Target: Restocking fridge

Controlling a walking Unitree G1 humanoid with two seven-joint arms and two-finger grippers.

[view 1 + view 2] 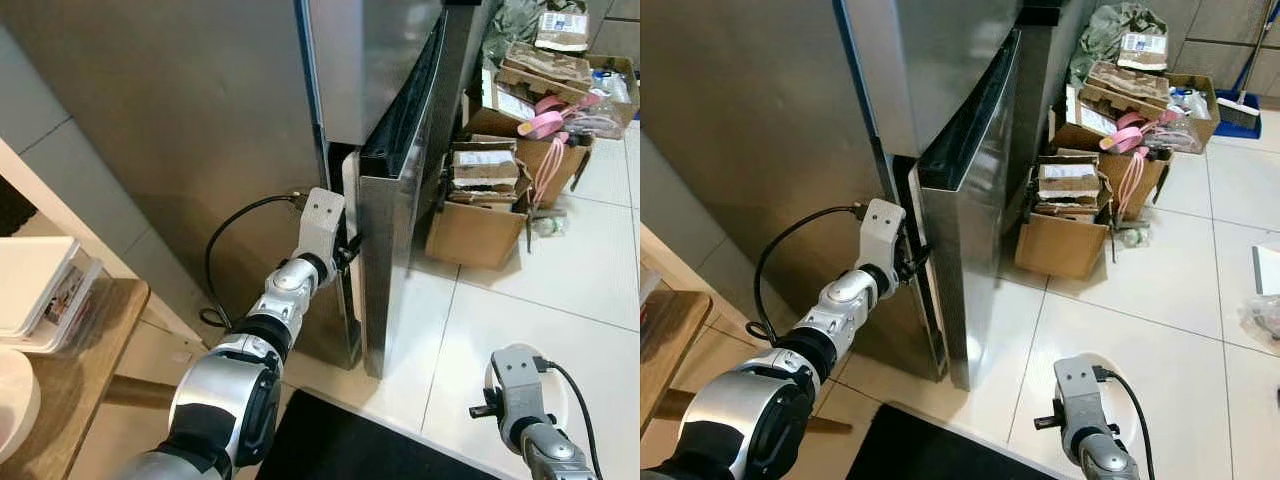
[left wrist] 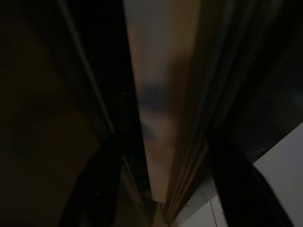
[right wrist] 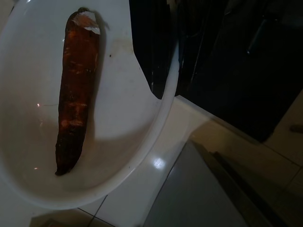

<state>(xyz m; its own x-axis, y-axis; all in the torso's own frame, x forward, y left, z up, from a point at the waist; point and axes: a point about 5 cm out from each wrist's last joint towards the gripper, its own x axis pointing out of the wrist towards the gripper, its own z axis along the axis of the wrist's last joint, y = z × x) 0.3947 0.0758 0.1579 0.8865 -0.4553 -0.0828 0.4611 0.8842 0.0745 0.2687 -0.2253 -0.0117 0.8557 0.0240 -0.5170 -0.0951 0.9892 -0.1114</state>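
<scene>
The left tool sits in the middle of the left eye view, its black fingers pushed into the narrow gap at the edge of the lower fridge door. In the left wrist view the two fingers stand apart, one on each side of the door's edge, with the pale slit of the gap running up the frame between them; it is too dark there to tell whether they press on the metal. The door is a tall slab of brushed steel with a black strip along its top, standing slightly ajar from the fridge body, its long axis upright. The opening lies straight ahead of the left tool, so this arm is the nearer one for swinging the door wider.

The right tool hangs low in the lower right of the frame, over glossy white floor tiles; its fingers are closed together. Its wrist view shows a smooth white bowl with a long, rough, reddish-brown root lying lengthwise in it, probably a sweet potato, well apart from the fridge opening.

Upper right, open cardboard boxes are stacked by the fridge. At the far left a wooden table carries white containers.
</scene>
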